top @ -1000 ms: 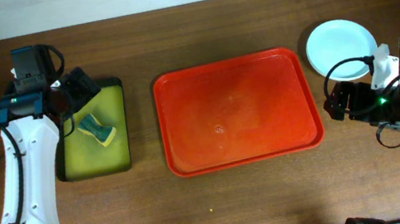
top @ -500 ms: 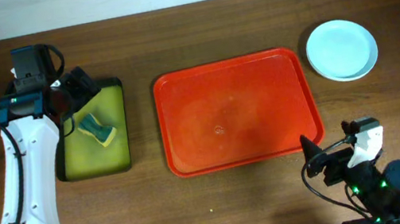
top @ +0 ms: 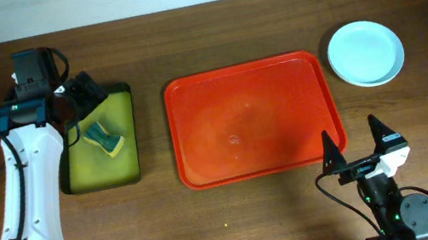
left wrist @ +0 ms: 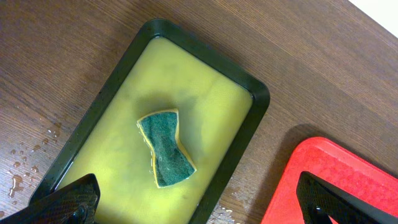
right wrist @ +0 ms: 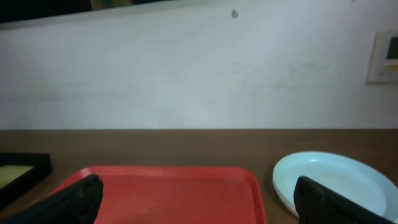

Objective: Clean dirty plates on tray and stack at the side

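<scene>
Plates first: a pale mint-blue one shows on the tabletop just off the red tray's far right corner, apart from its rim, and how many lie beneath I cannot tell. The tray sits mid-table, nothing on it. Right gripper hangs by the tray's near right corner, fingers spread wide, nothing between them, facing tray and plates. Over on the left, the left gripper hovers at the black-rimmed tray's far corner, fingers splayed and empty. A green-and-yellow sponge lies on its yellow inside, water droplets alongside
</scene>
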